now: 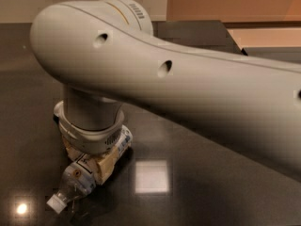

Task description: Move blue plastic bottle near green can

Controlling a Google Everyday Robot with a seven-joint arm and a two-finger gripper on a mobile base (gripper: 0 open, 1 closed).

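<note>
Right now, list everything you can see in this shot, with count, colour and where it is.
blue plastic bottle: one, clear with a white cap, lying on the table at lower left, cap pointing to the near left.
table: one, glossy black, fills most of the view.
wall: one, beige, top left at the back.
panel: one, orange-brown, top right.
arm: one, pale grey, crosses from the right to the left.
end effector: one, tan, opening over the bottle, lower left.
</note>
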